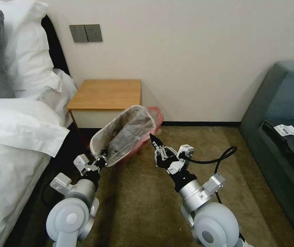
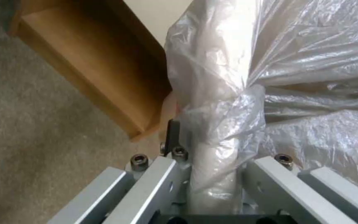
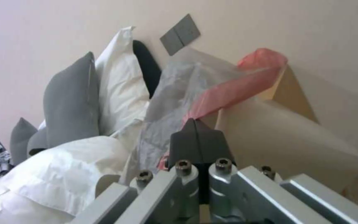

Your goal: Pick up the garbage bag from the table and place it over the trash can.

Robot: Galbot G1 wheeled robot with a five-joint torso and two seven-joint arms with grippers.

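**Beside the nightstand: bin tipped, bag over its rim**

On the carpet in front of the table point(image 1: 105, 94), the trash can point(image 1: 100, 139) sits tilted, mouth toward the robot. The garbage bag point(image 1: 133, 128) lines it, with the red-pink edge point(image 1: 156, 116) draped over the far rim. Left gripper point(image 1: 101, 161) has its fingers pinching the near rim through the bag plastic point(image 2: 228, 124). Right gripper point(image 1: 152, 140) is just beside the bin's right side, fingers pressed together on the bag's red-pink edge.

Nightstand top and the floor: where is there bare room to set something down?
The nightstand top is bare, bordered by wall and bed. Open carpet lies between the right pincer and sofa. Crowded: the left pincer grips the tilted, bag-lined bin's rim.
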